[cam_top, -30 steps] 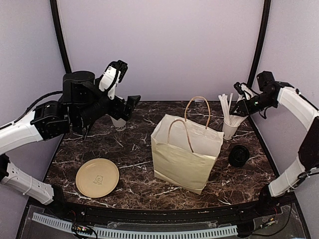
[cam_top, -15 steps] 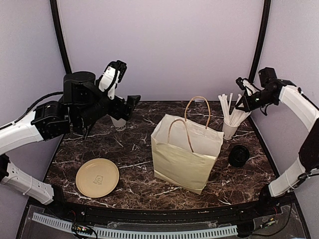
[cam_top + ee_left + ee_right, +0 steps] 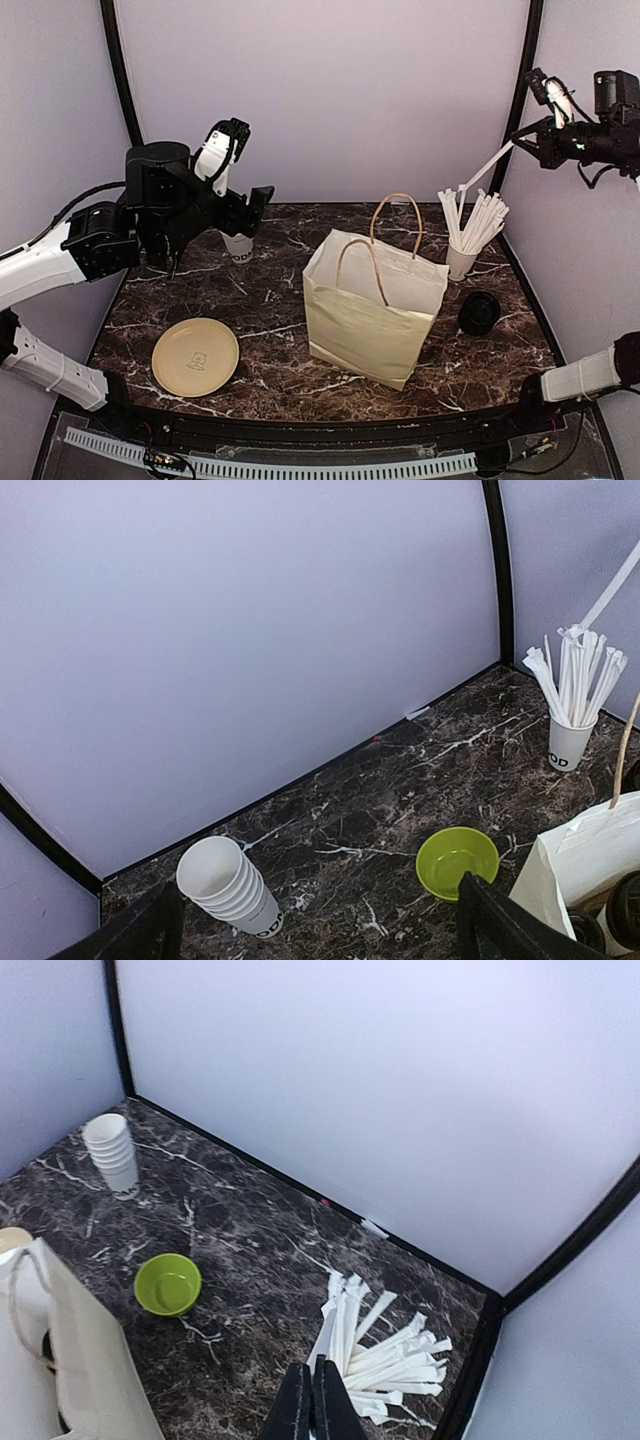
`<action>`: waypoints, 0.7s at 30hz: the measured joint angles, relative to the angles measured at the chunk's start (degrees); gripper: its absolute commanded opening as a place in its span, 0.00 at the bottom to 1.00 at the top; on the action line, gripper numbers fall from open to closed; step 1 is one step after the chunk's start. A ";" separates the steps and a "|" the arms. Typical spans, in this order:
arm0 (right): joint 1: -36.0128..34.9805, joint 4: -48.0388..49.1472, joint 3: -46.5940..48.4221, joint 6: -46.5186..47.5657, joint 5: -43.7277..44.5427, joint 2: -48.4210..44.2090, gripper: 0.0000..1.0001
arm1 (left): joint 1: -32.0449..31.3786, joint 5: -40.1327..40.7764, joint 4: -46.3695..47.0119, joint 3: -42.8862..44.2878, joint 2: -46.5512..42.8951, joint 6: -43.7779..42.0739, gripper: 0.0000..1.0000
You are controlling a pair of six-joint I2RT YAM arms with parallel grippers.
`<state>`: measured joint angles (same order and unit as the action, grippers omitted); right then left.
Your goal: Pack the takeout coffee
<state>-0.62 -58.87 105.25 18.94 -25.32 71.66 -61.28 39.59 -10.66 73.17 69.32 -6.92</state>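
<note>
Holding a straw (image 3: 488, 167) over the straw cup (image 3: 461, 262), right hand (image 3: 524, 138) clamped on it, left hand (image 3: 318, 888) fingers apart

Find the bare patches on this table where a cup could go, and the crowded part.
Free: between plate and bag; between cup stack and bowl at the back. Crowded: right of the bag, by the straw cup and black lid.

Brightness: bright, even and soft in all three views.
Source: diffuse, from above.
Shadows: faint, short, beside the paper bag (image 3: 368, 318) and plate (image 3: 195, 357).
Focus: marble table (image 3: 270, 300) sharp; left gripper (image 3: 318, 900) fingers (image 3: 500, 930) dark and soft-edged.
Distortion: black frame posts (image 3: 118, 70) appear bowed.
</note>
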 measured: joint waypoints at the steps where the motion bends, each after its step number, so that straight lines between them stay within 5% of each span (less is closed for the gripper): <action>1: 0.00 -0.48 0.87 0.63 -1.95 -1.09 0.00 | 0.00 0.46 0.09 0.00 0.00 -0.17 0.97; 12: 0.00 -5.07 4.39 6.05 -35.95 -5.11 0.00 | 0.00 1.62 0.31 0.50 0.33 -0.24 0.97; 21: -6.78 -3.82 4.28 4.87 -43.65 -2.21 0.00 | 0.00 1.38 0.33 0.74 0.74 -0.13 0.97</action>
<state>-7.40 -62.70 109.54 23.81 -68.97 69.45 -61.28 40.97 -10.33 73.91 70.06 -7.05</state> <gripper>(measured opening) 0.003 0.966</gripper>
